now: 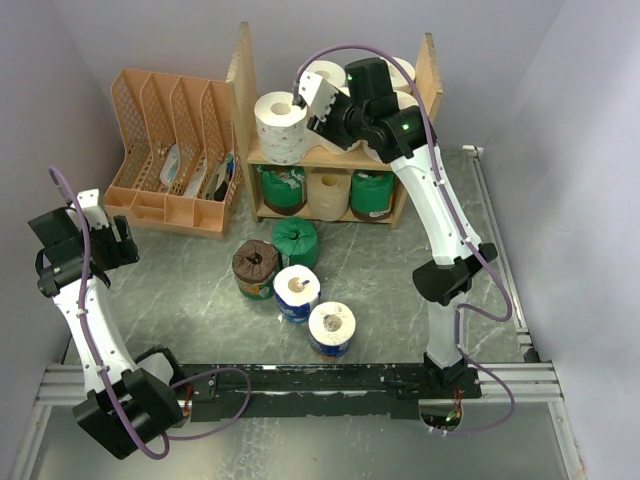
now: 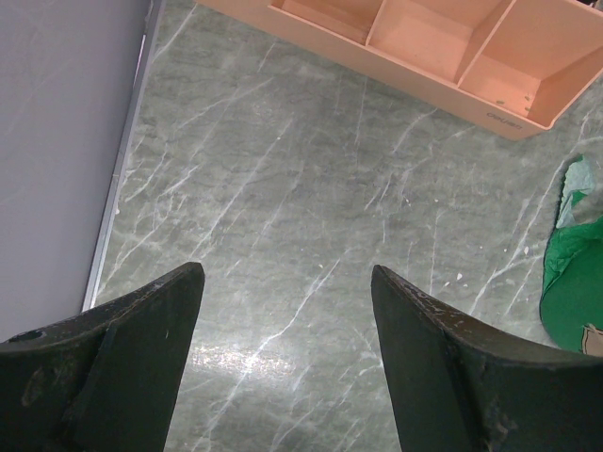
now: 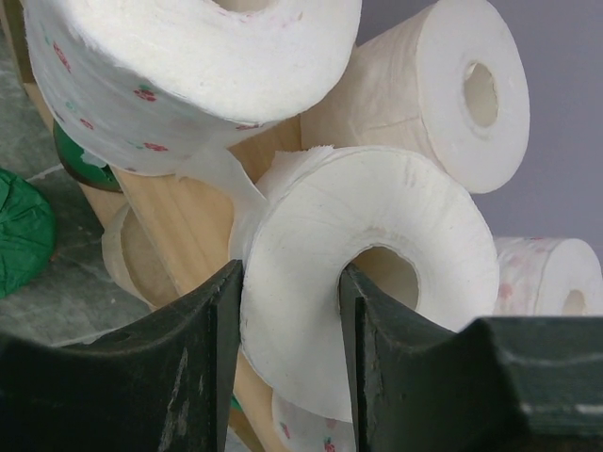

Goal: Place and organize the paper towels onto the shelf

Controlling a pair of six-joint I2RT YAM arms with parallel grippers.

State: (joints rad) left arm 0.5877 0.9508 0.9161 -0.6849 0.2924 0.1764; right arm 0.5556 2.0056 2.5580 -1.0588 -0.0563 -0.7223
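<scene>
Aloft, right end effector [image 3: 292, 282] pinching white roll [image 3: 415, 226], over shelf [image 1: 240, 85].

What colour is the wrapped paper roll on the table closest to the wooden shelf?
Green. The wrapped paper roll shows best in the top external view.

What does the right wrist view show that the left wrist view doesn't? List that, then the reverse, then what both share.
Right wrist only: the right gripper pinching the wall of a white roll, one finger in its centre hole, more white rolls and the wooden shelf. Left wrist only: the left gripper open and empty, and the peach file organizer. Both: the marbled table, a grey wall and a green-wrapped roll at the frame's edge.
</scene>
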